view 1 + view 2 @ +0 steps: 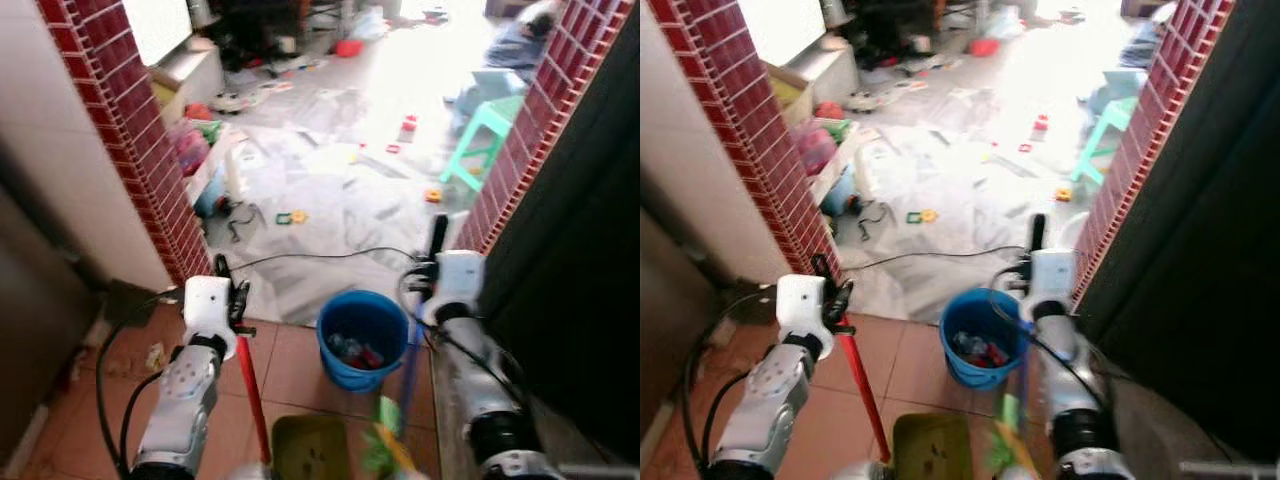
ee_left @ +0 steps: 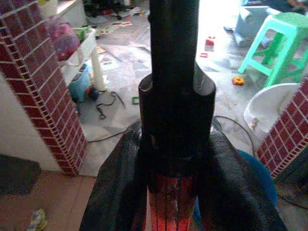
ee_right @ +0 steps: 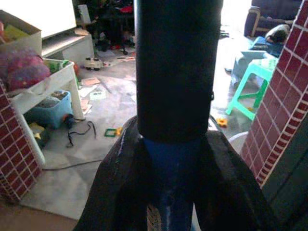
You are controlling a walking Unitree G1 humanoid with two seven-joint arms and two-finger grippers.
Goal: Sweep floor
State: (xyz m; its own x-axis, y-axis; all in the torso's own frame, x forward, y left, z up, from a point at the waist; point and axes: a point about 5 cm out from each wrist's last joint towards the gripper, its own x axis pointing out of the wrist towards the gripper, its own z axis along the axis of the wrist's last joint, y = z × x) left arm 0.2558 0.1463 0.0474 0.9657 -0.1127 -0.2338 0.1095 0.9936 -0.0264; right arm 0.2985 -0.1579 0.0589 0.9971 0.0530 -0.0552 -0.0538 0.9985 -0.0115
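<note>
Red-and-white tiled pillars [image 1: 150,150], blue bucket [image 1: 365,338], red handle [image 1: 253,395], blue handle [image 1: 408,370], olive-green dustpan [image 1: 310,448], mint-green stool [image 1: 482,135].

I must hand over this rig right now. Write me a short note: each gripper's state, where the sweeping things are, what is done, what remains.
Left gripper: shut on the red handle of the dustpan, which sits low on the tiles in front of the robot.
Right gripper: shut on the blue broom handle.
Blue bucket: in the doorway between the arms, litter inside.
Done: both tools are in hand.
Left: toys and scraps lie scattered over the grey floor beyond the doorway; a black cable crosses it.
</note>
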